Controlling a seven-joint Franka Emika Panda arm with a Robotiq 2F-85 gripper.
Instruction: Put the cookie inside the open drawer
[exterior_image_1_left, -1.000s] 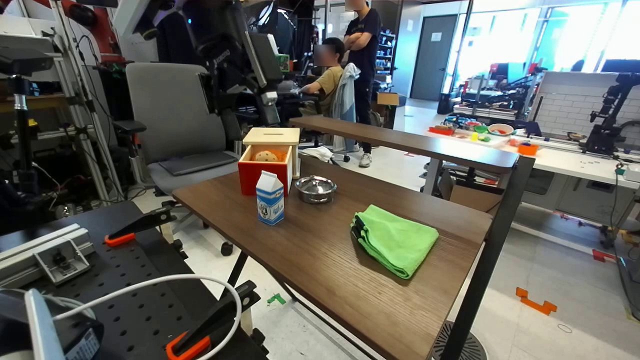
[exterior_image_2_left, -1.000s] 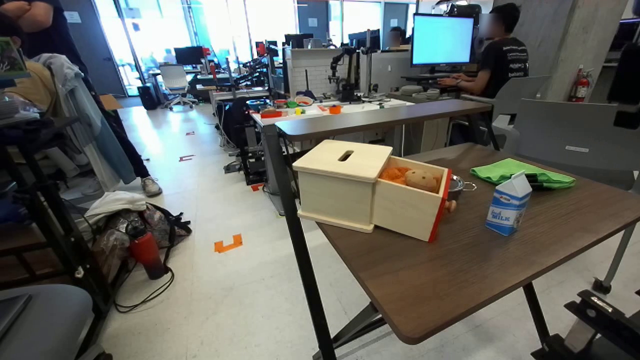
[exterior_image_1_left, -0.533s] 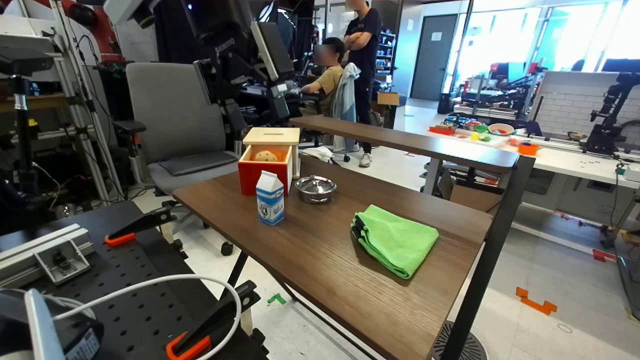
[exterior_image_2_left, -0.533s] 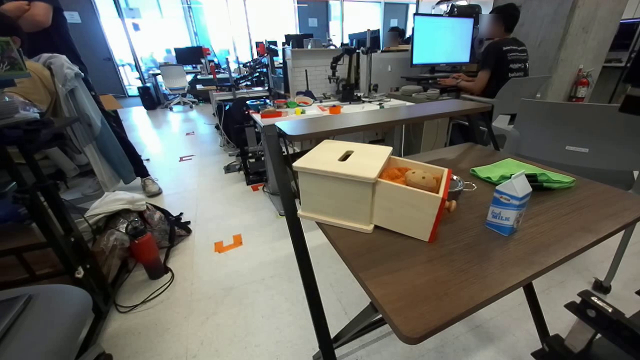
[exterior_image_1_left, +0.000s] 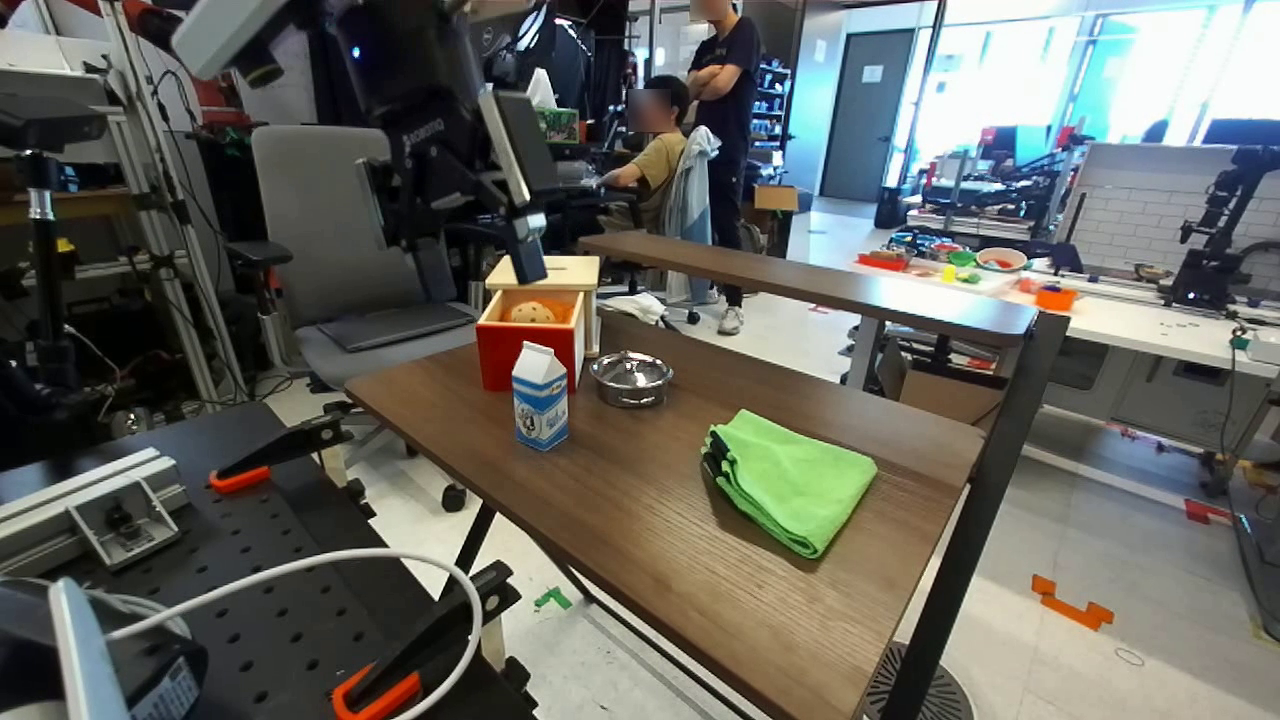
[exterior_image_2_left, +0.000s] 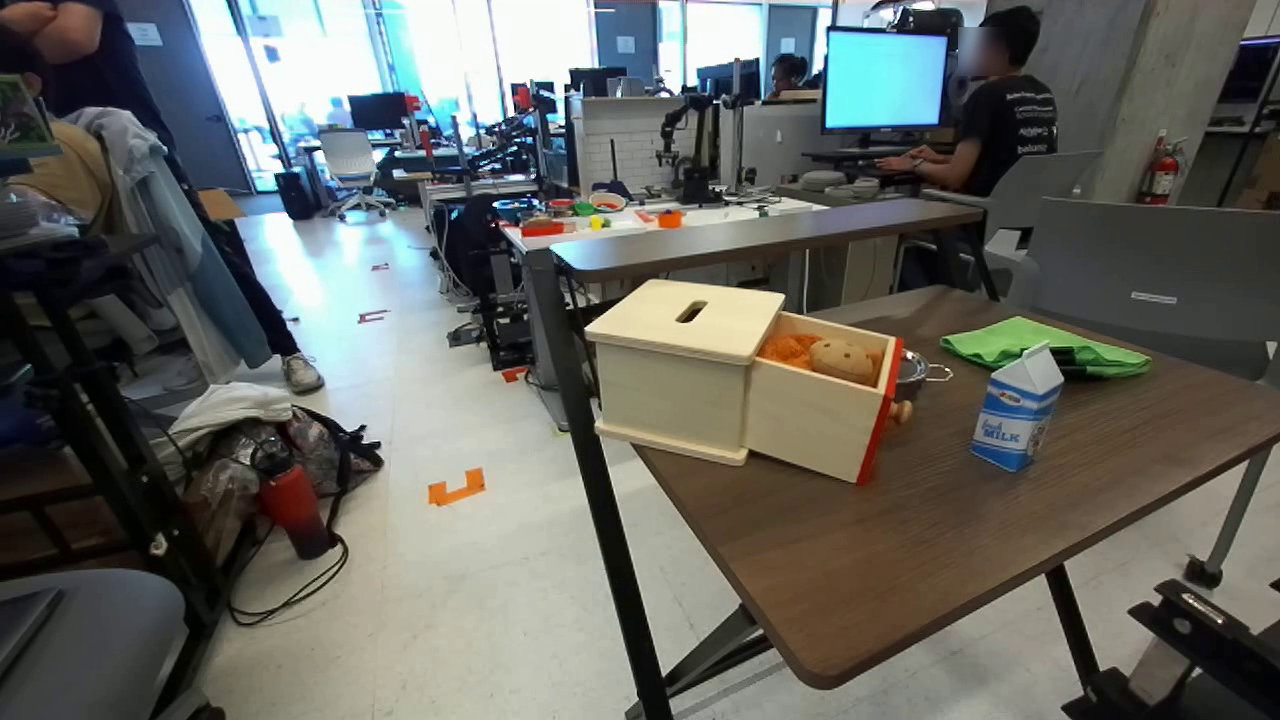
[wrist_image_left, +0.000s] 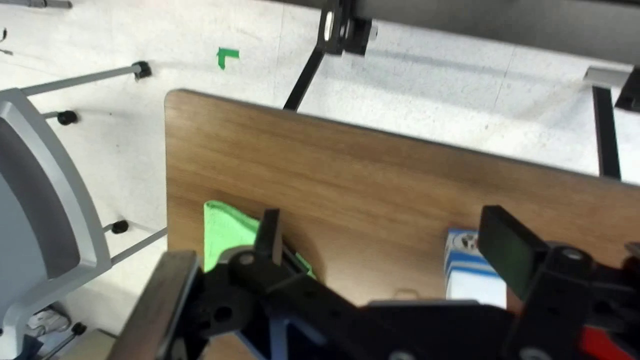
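Table (exterior_image_2_left: 940, 530) carries a wooden box (exterior_image_2_left: 675, 385), its drawer (exterior_image_2_left: 812, 420) pulled out, presumably so things can be lowered in from above. The gripper (wrist_image_left: 386, 240) hangs over the table, its fingers (wrist_image_left: 509, 252) spread wide and holding nothing, likely because no grip is needed: the cookie (exterior_image_2_left: 843, 360) already lies inside that drawer, beside something orange (exterior_image_2_left: 788, 350), where it should not roll off.

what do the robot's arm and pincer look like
The visible end of the arm is mostly black, with a small blue light. The pincer is black too, with pale lettering on its body, two jointed, block-tipped fingers, and flat, grey-edged plates outside them.
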